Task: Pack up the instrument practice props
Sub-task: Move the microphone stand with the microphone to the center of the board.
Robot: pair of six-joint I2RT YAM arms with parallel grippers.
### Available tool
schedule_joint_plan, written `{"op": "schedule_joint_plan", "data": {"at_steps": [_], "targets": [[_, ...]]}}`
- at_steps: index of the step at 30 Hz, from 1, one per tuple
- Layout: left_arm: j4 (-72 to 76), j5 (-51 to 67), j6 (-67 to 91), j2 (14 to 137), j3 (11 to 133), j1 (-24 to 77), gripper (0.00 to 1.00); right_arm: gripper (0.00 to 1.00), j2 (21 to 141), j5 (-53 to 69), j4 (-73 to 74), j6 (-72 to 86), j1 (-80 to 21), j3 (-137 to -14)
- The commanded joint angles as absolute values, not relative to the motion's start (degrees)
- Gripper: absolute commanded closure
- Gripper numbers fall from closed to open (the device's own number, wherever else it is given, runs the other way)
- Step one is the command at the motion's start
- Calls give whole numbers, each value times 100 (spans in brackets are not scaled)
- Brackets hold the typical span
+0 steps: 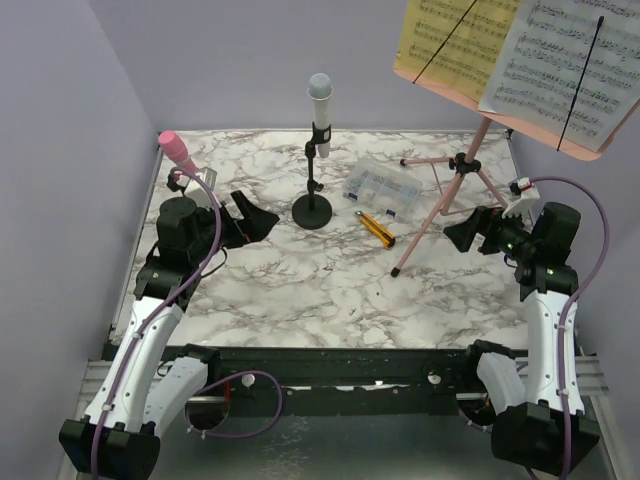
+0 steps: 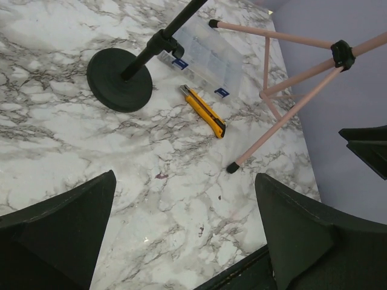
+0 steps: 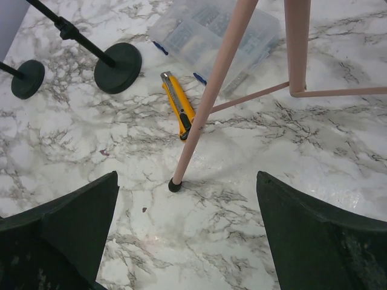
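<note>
lilac walls close round a marble-patterned table (image 1: 300, 300); nothing is packed yet, so i judge the job to be at its very first step. white microphone (image 1: 319, 92) stands upright in a black round-based holder (image 1: 313, 211) mid-table; pink microphone (image 1: 178, 152) stands at the far left behind the left arm (its own small holder (image 3: 27, 78) shows only from the right wrist); pink tripod rack (image 1: 455, 185) stands at the right, carrying a yellow page (image 1: 445, 45) and a white page (image 1: 570, 70); a clear box (image 1: 380, 187) and utility knife (image 1: 376, 229) lie between holder and tripod. left fingers (image 1: 252, 218) are spread wide and empty, near the holder's base; right fingers (image 1: 468, 232) likewise, just beside the rack's near leg. next probably comes a first grasp; the pages are held down by thin black arms on the rack.
</note>
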State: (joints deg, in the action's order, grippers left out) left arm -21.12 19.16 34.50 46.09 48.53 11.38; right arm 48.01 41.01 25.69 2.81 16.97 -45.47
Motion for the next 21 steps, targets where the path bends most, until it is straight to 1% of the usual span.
{"op": "schedule_joint_plan", "data": {"at_steps": [1,5,10,13,15,21], "targets": [[-1327,2661,3438,4795,4851,1125,1,0,4751,4148,2512,59,1723,-4495],[-950,2992,3371,5051,4818,1178,1,0,4751,4533,2629,-372,1723,-4461],[-719,2848,3096,5148,4685,1316,1,1,4700,5388,2838,-966,1723,-4382],[-44,3195,2813,5249,4349,1333,4,0,4673,5524,2803,-1030,1723,-4342],[391,3258,2683,5360,4251,1333,3,0,4677,5595,2812,-1073,1723,-4343],[1095,3428,2250,5809,4313,1327,3,0,4628,5926,2921,-1262,1724,-4351]]}}
